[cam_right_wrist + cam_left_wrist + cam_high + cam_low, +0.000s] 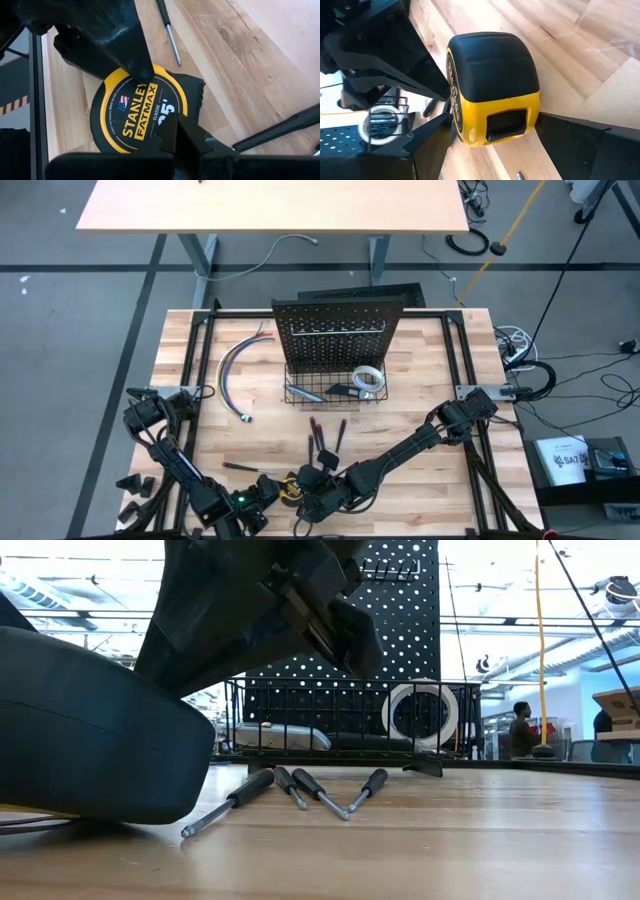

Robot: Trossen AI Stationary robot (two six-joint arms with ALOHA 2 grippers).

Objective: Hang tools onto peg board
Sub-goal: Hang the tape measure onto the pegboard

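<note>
Pale plank table (420,400); perforated black metal peg board (335,330) upright at far centre, wire basket (310,392) at foot; left gripper (490,145) spread wide around rounded yellow-black tape measure (492,87) at near edge; right gripper (160,107) pinched shut, touching its face; slim screwdrivers (300,787) between.

Left gripper (283,492) spread wide, right gripper (308,502) shut, near edge.

Two dark jointed arms (400,450), black cabling.

I'm in an open lab hall: taped grey floor (90,270), pale desk (270,205), person (520,728) behind.
</note>
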